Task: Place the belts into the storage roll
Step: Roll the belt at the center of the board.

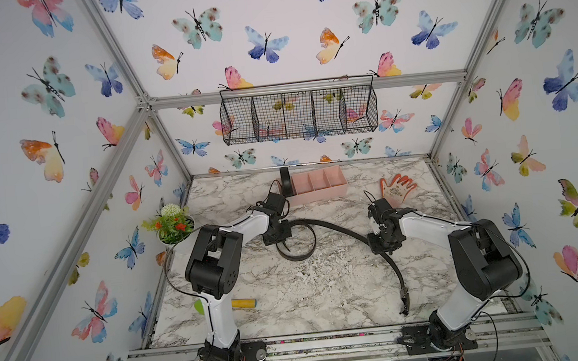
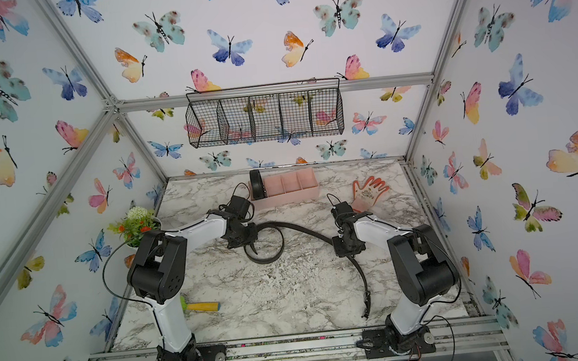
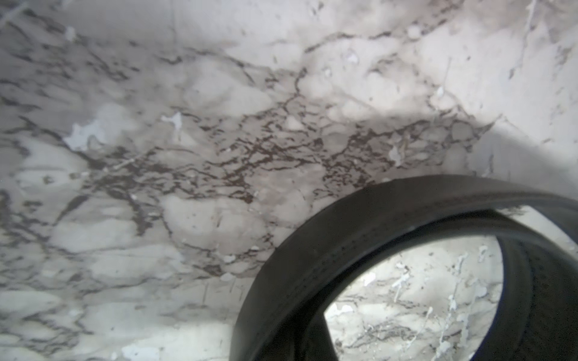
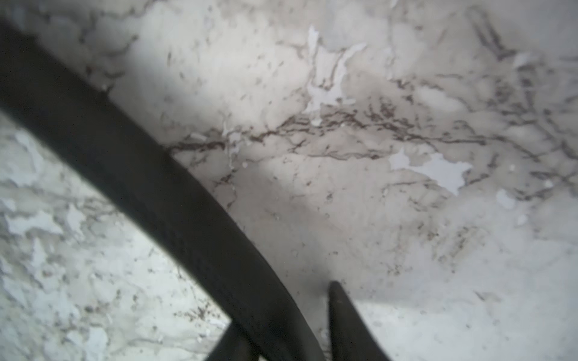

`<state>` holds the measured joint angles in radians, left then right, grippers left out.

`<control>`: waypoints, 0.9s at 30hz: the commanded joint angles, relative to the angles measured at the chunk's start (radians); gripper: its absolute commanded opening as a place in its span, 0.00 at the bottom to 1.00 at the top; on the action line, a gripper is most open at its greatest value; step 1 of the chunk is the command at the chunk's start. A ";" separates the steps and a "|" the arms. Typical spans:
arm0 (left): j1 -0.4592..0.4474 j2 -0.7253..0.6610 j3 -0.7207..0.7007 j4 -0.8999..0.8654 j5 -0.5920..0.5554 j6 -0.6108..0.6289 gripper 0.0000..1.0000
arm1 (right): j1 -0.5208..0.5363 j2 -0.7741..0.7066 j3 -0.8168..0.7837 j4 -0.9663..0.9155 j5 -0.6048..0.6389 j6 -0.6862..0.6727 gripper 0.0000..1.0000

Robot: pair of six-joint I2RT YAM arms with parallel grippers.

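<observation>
Two belts: first belt [image 1: 286, 181] coiled upright in far storage roll's [image 1: 321, 195] leftmost compartment; second belt [image 4: 187, 218] across table [image 1: 326, 292], looped left, apparently for rolling. Pinches loop with closed left end effector [image 1: 280, 243]; straddles strap with right end effector [image 1: 382, 248], not yet gripping.

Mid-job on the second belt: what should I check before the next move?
1. First belt coiled in the pink compartment tray's end compartment: ok.
2. Other three compartments free: ok.
3. Second belt fully rolled: not ok. There is one loose loop by the left pincer, and the rest trails to the buckle.
4. Left pincer shut: ok. Whether it grips the strap: cannot tell.
5. Right pincer straddling the strap: ok. Clamped: not yet.
6. Glove apart from tray and belt: ok.
</observation>
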<state>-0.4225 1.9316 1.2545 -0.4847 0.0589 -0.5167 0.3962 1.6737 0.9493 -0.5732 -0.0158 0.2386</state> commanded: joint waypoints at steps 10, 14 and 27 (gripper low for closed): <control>-0.057 0.022 0.046 -0.055 0.021 -0.256 0.00 | 0.104 -0.177 -0.165 0.143 -0.394 0.283 0.03; -0.084 0.015 0.022 -0.012 0.067 -0.358 0.00 | 0.247 -0.174 -0.216 0.343 -0.381 0.475 0.04; -0.147 -0.005 0.016 -0.053 0.048 -0.428 0.00 | 0.414 -0.067 -0.111 0.473 -0.356 0.523 0.41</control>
<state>-0.5743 1.9442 1.2865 -0.5110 0.0948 -0.9161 0.8009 1.6268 0.7971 -0.0906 -0.3866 0.8162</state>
